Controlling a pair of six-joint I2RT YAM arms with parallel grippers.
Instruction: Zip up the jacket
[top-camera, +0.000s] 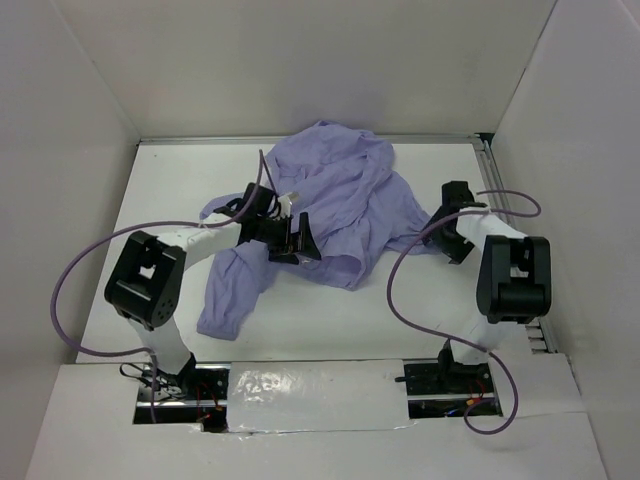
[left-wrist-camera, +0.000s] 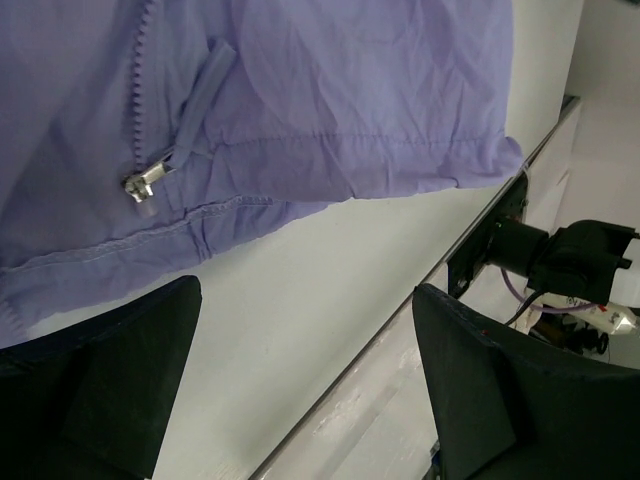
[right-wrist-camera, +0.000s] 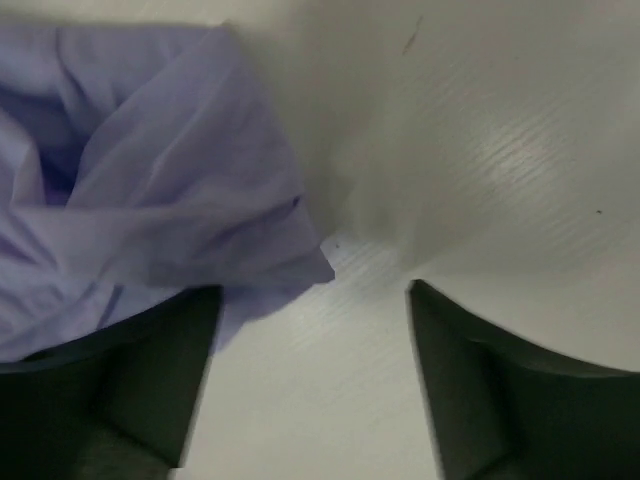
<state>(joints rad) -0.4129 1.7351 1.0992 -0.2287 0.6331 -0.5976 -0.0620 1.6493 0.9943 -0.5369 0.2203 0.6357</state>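
Two empty grips: left fingers (left-wrist-camera: 100, 390) and right fingers (right-wrist-camera: 500, 400) gape wide, jacket (top-camera: 320, 215) lies crumpled mid bench (top-camera: 330, 320), pre-grasp step, so next the left probably needs the zipper pull (left-wrist-camera: 143, 184) at its 10 o'clock.

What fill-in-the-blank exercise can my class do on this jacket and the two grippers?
1. The jacket lying on the white table is light ____ in colour.
2. The metal zipper slider shows in the ____ wrist view.
3. The left gripper and the right gripper both have their jaws ____.
Missing words: purple; left; open.
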